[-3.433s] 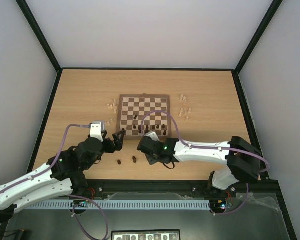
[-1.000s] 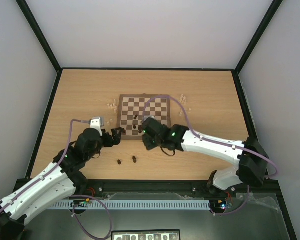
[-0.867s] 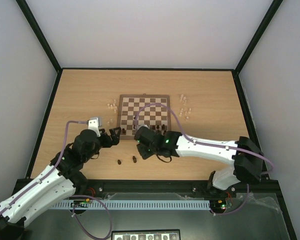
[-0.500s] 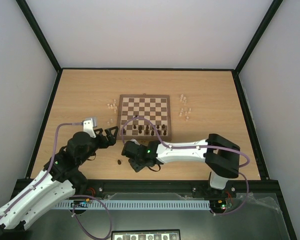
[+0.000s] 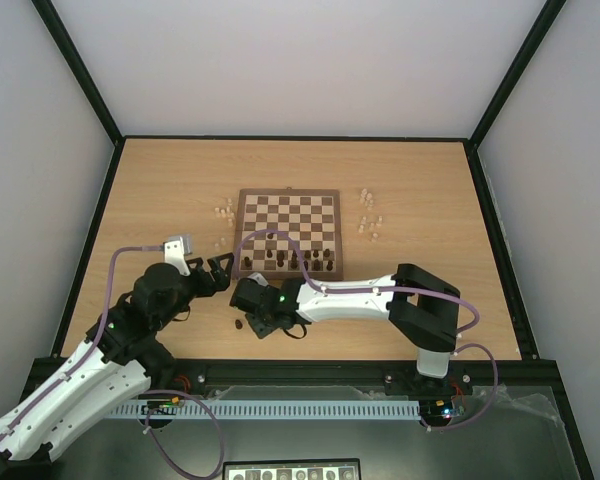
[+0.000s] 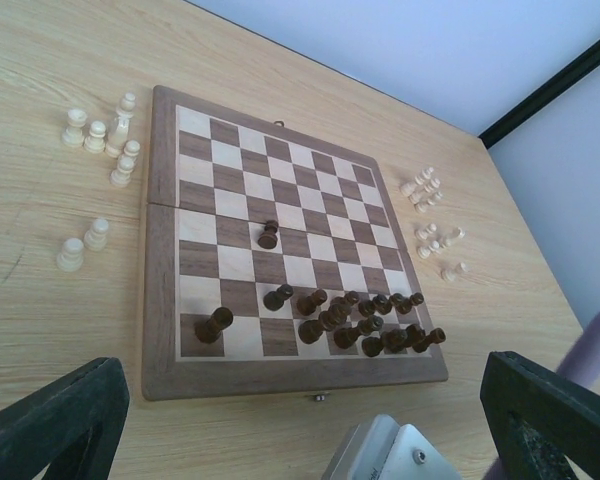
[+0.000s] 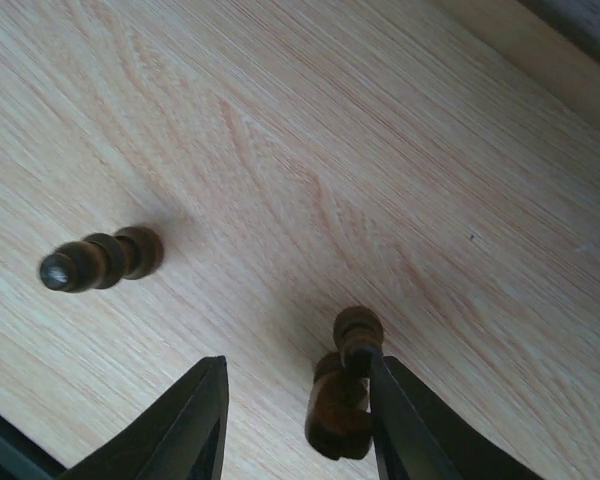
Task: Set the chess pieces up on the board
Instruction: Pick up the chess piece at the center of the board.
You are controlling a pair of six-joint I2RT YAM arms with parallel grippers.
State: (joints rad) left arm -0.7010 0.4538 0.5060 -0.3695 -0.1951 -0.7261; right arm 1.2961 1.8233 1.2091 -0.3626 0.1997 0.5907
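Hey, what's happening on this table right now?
The right gripper has its open fingers either side of a dark piece on the table near the board, a second dark piece close by. The left gripper hovers open beside the board. Several dark pieces stand on its near rows; cream pieces sit off it.

The top camera is looking steeply down over the whole bench (image 5: 170,180). The left wrist camera is facing the board (image 6: 260,372) obliquely from nearby, sharing it with the top view; the right is peering closely at bench grain.
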